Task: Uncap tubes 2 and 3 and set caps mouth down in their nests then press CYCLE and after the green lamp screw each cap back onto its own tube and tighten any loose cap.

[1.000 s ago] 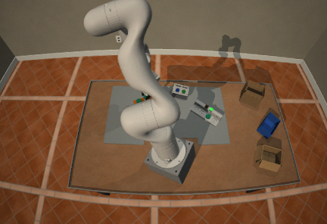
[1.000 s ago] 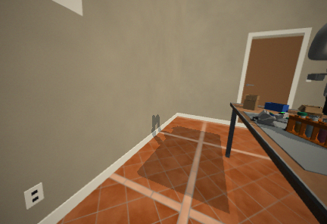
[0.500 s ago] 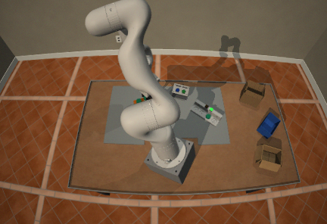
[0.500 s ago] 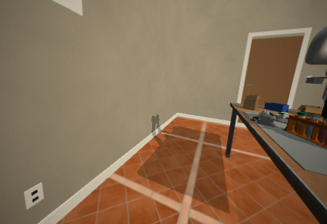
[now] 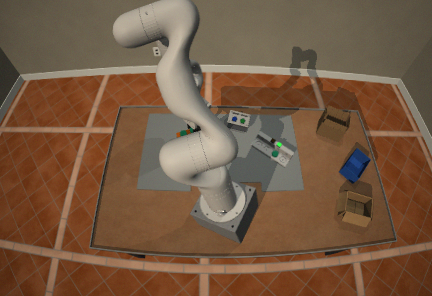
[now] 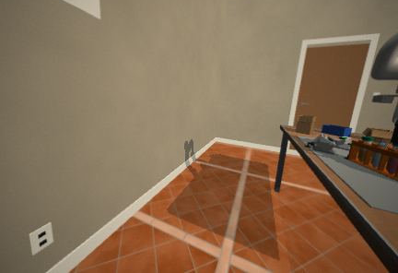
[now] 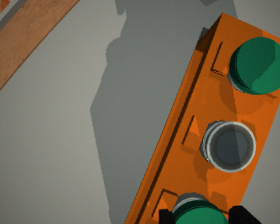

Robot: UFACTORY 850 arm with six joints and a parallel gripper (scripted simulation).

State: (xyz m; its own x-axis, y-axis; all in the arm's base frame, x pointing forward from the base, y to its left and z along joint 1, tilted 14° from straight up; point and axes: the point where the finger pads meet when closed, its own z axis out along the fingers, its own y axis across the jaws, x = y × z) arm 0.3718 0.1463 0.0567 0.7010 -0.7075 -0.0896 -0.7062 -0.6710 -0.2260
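Pinched between black gripper fingers: a round green cap (image 7: 201,216), at tube 2 in the orange rack (image 5: 179,134) (image 6: 353,151) (image 7: 211,106). Probably mid-recapping, with the green lamp (image 5: 279,144) lit. Next: screw down until stopped, then fetch the other green cap (image 5: 275,154), in nest 3.

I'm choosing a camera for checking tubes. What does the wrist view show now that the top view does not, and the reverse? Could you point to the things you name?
Only the wrist view: the clear open mouth of an uncapped tube (image 7: 231,146).
Only the top view: the cap tray (image 5: 259,145) with a lit green lamp (image 5: 279,144), and the blue bin (image 5: 354,166).
Both: green caps on the orange station (image 7: 188,107) (image 5: 179,134).
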